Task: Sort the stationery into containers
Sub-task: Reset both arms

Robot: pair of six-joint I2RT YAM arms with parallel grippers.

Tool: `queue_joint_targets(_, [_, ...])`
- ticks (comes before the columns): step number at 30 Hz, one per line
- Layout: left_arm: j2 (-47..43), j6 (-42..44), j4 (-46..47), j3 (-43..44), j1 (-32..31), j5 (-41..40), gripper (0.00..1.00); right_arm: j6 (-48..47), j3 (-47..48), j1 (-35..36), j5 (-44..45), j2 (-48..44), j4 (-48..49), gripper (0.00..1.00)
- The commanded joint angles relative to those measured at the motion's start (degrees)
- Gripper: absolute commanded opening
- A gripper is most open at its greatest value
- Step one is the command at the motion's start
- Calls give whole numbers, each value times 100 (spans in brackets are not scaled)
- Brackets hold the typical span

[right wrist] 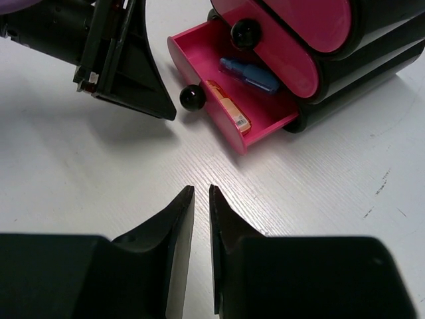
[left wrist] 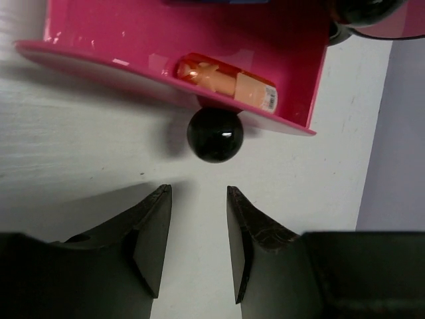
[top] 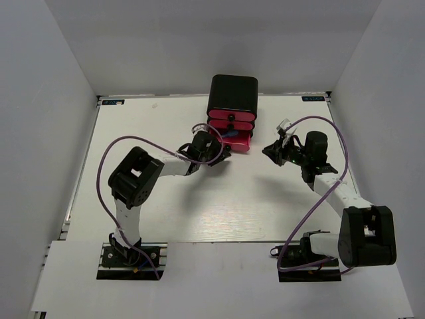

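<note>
The black cabinet (top: pixel 232 93) stands at the back of the table with three pink drawers. Its bottom drawer (right wrist: pixel 272 126) is pulled out. In it lie an orange capsule-shaped piece (right wrist: pixel 227 109) and a blue one (right wrist: pixel 249 74). In the left wrist view the orange piece (left wrist: pixel 226 81) lies just behind the drawer's front wall (left wrist: pixel 99 63). My left gripper (left wrist: pixel 199 193) is open and empty, a short way in front of the drawer's black knob (left wrist: pixel 214 134), not touching it. My right gripper (right wrist: pixel 201 191) is nearly shut and empty, raised over the table to the right of the drawer.
The two upper drawers (right wrist: pixel 299 33) are closed, the middle one with its knob (right wrist: pixel 244 32) showing. The left gripper's fingers (right wrist: pixel 143 93) stand close beside the open drawer's knob (right wrist: pixel 191 98). White walls enclose the table (top: pixel 219 206). No loose stationery shows on the tabletop.
</note>
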Motion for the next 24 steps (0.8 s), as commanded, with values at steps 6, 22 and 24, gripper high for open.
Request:
queue_joint_targets(6, [258, 120, 207, 506, 25, -292, 50, -183, 5, -35, -125, 22, 136, 22])
queue_joint_targets(22, [496, 181, 170, 911, 25, -749, 43, -297, 66, -114, -187, 100, 66, 24])
queue_joint_targets(24, [496, 181, 311, 911, 25, -819, 42, -297, 75, -106, -205, 101, 66, 24])
